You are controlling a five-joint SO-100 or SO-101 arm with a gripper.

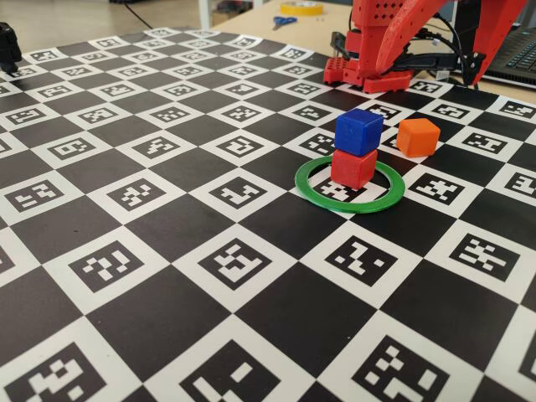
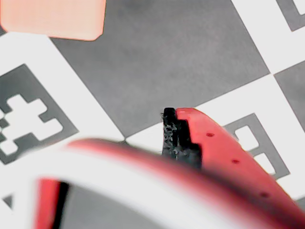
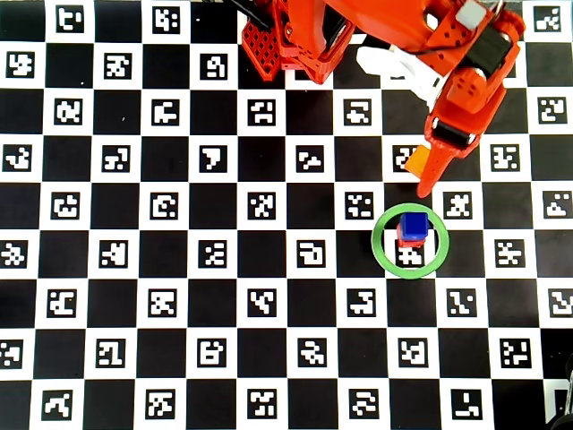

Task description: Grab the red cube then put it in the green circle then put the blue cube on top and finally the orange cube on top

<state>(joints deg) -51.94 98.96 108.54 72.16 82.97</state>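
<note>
The blue cube (image 1: 358,131) sits on the red cube (image 1: 353,167) inside the green circle (image 1: 311,188). In the overhead view the stack (image 3: 413,224) stands in the ring (image 3: 380,252). The orange cube (image 1: 417,136) stands on the board just behind and right of the ring. In the overhead view my gripper (image 3: 426,179) hangs over it, and only a corner of the cube (image 3: 414,162) shows. In the wrist view the orange cube (image 2: 52,18) is at the top left, apart from my red finger (image 2: 209,143) with its black pad. Nothing is between the jaws.
The board is a black and white checker of markers (image 1: 167,251). The arm's red base (image 1: 377,79) stands at the far edge. Scissors (image 1: 284,21) and a tape roll (image 1: 301,7) lie on the table behind. A laptop (image 1: 519,59) is at the far right.
</note>
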